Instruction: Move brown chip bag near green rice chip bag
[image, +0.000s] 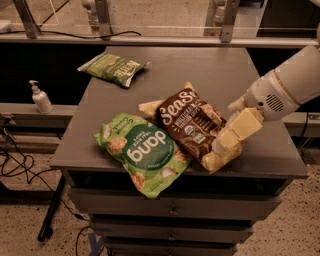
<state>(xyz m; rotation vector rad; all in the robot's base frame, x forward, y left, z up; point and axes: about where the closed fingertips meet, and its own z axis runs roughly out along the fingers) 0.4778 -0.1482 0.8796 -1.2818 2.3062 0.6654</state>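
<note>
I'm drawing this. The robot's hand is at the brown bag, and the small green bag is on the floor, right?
No: the camera view shows the small green bag on the table, at its far corner. The hand is indeed at the brown bag's edge.
</note>
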